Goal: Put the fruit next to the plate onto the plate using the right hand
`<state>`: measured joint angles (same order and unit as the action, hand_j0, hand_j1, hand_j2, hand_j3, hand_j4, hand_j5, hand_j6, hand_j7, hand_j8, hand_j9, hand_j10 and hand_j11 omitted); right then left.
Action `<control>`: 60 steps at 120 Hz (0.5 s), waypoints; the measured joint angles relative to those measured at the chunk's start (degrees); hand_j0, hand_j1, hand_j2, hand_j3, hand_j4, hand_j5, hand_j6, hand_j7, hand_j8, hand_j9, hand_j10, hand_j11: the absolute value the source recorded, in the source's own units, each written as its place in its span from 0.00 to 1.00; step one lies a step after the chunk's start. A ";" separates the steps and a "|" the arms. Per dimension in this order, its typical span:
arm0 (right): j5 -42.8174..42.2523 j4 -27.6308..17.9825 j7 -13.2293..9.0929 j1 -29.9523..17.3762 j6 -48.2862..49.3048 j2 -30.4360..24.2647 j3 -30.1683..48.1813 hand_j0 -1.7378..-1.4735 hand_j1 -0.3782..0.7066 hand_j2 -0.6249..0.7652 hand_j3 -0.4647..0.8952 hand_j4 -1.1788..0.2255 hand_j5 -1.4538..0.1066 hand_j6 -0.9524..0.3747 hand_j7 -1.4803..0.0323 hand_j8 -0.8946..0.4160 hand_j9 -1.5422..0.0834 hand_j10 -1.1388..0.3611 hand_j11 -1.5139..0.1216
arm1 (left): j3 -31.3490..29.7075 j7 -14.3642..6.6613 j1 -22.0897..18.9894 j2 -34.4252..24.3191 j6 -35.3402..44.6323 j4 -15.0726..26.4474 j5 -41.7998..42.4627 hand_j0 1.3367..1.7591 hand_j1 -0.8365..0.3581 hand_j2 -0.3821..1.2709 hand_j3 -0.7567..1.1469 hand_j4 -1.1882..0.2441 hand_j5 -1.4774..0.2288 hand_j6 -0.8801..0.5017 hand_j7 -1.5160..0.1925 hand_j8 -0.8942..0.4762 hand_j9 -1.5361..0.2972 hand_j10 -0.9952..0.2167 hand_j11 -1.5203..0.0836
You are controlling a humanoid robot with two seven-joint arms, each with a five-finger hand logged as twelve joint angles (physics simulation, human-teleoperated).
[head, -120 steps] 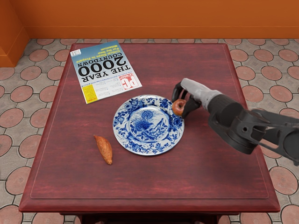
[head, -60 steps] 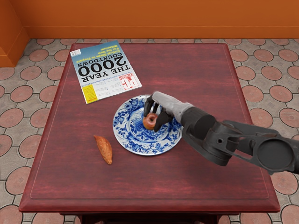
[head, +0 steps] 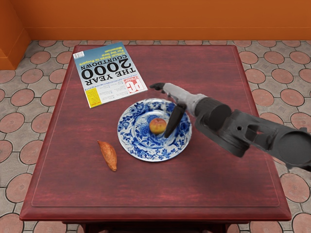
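One small round fruit (head: 157, 125) sits on the plate (head: 133, 138), just beside the spread, empty fingers (head: 173, 121) of the right hand (head: 174, 99), and it looks light, firm, smooth and prone to roll, so best taken around its widest middle from opposite sides.

Back wall (head: 170, 14) was flat orange. A second orange wall (head: 7, 29) stepped in at far left. A darker skirting band (head: 194, 35) ran along the base. Floor (head: 29, 82) was grey tile set with round reddish-brown pavers. One dark red wooden table (head: 218, 73), with rounded rim. The top had a faint inset outline, possibly a glass sheet. Lighting was even, soft shadows only.
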<state>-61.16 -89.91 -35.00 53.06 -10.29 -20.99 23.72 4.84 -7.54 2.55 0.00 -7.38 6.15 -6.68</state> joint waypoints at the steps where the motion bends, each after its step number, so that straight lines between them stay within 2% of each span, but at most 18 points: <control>1: 0.92 -0.01 0.00 0.00 0.77 -0.30 0.82 0.30 0.13 0.51 0.34 0.75 0.82 0.66 0.87 0.63 0.85 0.68 0.82 | 0.00 0.00 0.00 0.00 0.00 0.00 0.00 0.76 0.98 0.23 0.40 0.82 0.86 0.63 0.88 0.65 0.83 0.81 0.94; 16: 15.44 -0.03 0.00 0.04 14.47 -6.00 10.96 0.30 0.08 0.48 0.34 0.79 0.87 0.69 0.92 0.65 0.89 0.71 0.87 | 0.00 0.00 0.00 0.00 0.00 0.00 0.00 0.76 0.98 0.23 0.40 0.82 0.86 0.63 0.88 0.65 0.83 0.81 0.94; 37: 34.22 0.85 0.00 -0.25 36.13 -18.22 16.41 0.30 0.05 0.46 0.34 0.82 0.91 0.70 0.95 0.67 0.92 0.74 0.90 | 0.00 0.00 0.00 0.00 0.00 0.00 0.00 0.76 0.98 0.23 0.40 0.82 0.86 0.63 0.88 0.65 0.83 0.81 0.94; 60: 50.34 4.13 0.00 -0.77 43.85 -31.77 17.72 0.30 0.04 0.46 0.34 0.83 0.92 0.71 0.97 0.68 0.94 0.75 0.92 | 0.06 0.00 0.16 0.00 0.00 0.01 -0.01 0.76 0.98 0.23 0.40 0.82 0.86 0.63 0.88 0.65 0.83 0.81 0.94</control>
<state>-10.82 -85.78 -35.00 52.29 33.56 -52.76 41.45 4.90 -7.54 2.71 0.00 -7.38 6.16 -6.69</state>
